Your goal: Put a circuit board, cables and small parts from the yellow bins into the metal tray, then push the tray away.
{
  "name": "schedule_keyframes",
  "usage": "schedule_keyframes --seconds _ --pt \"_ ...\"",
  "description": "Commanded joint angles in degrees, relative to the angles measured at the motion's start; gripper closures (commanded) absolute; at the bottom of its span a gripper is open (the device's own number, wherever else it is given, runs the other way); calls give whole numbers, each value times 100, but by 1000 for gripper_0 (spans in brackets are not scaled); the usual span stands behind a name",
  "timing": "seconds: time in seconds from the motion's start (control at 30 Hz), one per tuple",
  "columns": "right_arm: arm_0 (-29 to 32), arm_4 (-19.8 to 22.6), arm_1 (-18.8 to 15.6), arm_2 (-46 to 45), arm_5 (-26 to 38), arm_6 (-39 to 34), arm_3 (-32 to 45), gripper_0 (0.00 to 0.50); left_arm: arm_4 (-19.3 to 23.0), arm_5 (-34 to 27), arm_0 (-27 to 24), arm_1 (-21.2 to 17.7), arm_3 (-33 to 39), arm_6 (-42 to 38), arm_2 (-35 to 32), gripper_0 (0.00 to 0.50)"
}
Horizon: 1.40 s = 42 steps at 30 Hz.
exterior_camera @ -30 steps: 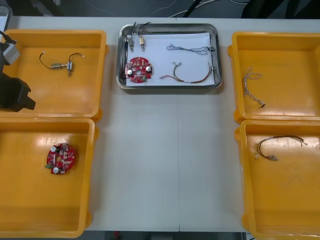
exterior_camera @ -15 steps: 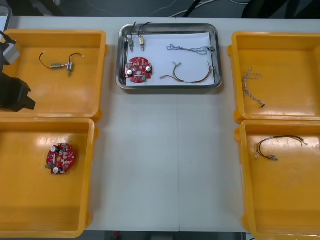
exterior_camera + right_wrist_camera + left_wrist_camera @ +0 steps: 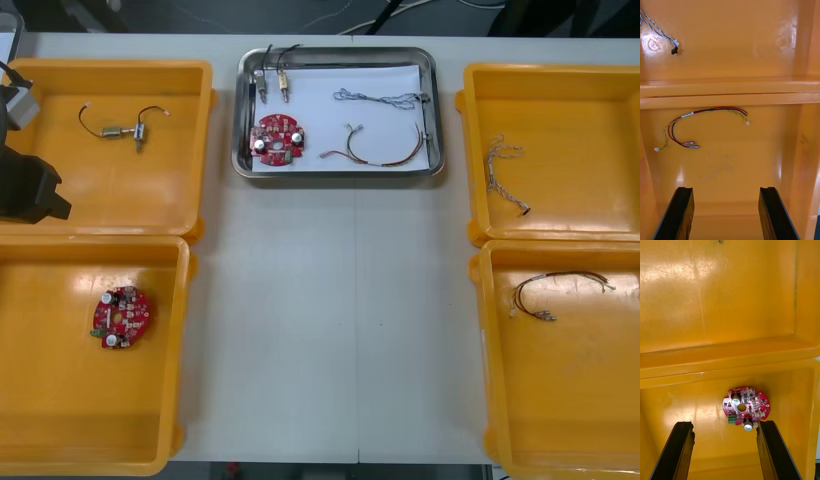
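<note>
The metal tray (image 3: 340,173), white inside, stands at the table's far middle. In it lie a red circuit board (image 3: 277,138), small metal parts (image 3: 272,82), a blue and white cable (image 3: 378,97) and a red and yellow cable (image 3: 372,148). My left gripper (image 3: 725,453) hangs open over the near left bin (image 3: 685,405), a second circuit board (image 3: 746,409) lying just beyond its fingers. My right gripper (image 3: 727,213) is open above the near right bin (image 3: 733,168), short of a red and yellow cable (image 3: 715,110). Part of the left arm (image 3: 25,185) shows at the left edge.
The far left bin (image 3: 190,120) holds small metal parts on black cables (image 3: 122,127). A blue and white cable (image 3: 503,172) lies in the far right bin (image 3: 600,120). Bare table (image 3: 330,320) stretches between the bin pairs, in front of the tray.
</note>
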State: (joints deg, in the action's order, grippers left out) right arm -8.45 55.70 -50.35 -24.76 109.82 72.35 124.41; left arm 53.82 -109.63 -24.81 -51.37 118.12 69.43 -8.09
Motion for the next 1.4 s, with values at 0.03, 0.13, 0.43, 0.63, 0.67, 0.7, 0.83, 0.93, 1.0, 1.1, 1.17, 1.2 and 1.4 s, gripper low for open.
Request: schedule_keyframes --seconds 0.03,0.13,0.43,0.63,0.67,0.7,0.83,0.93,1.0,1.1,1.17,1.2,1.4 --pt "81 55 -239 156 18 -274 5 0 6 -37 55 48 141 -342 -175 0" --pt "81 20 -239 182 18 -292 -22 0 6 -37 55 48 141 -342 -175 0" --pt "81 90 -116 235 18 -318 -48 0 6 -37 55 48 141 -342 -175 0" --pt "81 126 -116 253 18 -292 -48 0 6 -37 55 48 141 -342 -175 0" --pt "81 126 -116 253 18 -292 -48 0 6 -37 55 48 141 -342 -175 0" --pt "81 126 -116 253 18 -292 -48 0 6 -37 55 48 141 -342 -175 0" --pt "81 126 -116 253 18 -292 -48 0 6 -37 55 48 141 -342 -175 0" --pt "81 126 -116 253 18 -292 -48 0 6 -37 55 48 141 -342 -175 0" --pt "81 126 -116 253 18 -292 -48 0 6 -37 55 48 141 -342 -175 0" --pt "81 126 -116 253 18 -292 -48 0 6 -37 55 48 141 -342 -175 0" --pt "81 126 -116 253 18 -292 -48 0 6 -37 55 48 141 -342 -175 0" --pt "81 126 -116 253 18 -292 -48 0 6 -37 55 48 141 -342 -175 0" --pt "81 126 -116 253 18 -292 -48 0 6 -37 55 48 141 -342 -175 0"
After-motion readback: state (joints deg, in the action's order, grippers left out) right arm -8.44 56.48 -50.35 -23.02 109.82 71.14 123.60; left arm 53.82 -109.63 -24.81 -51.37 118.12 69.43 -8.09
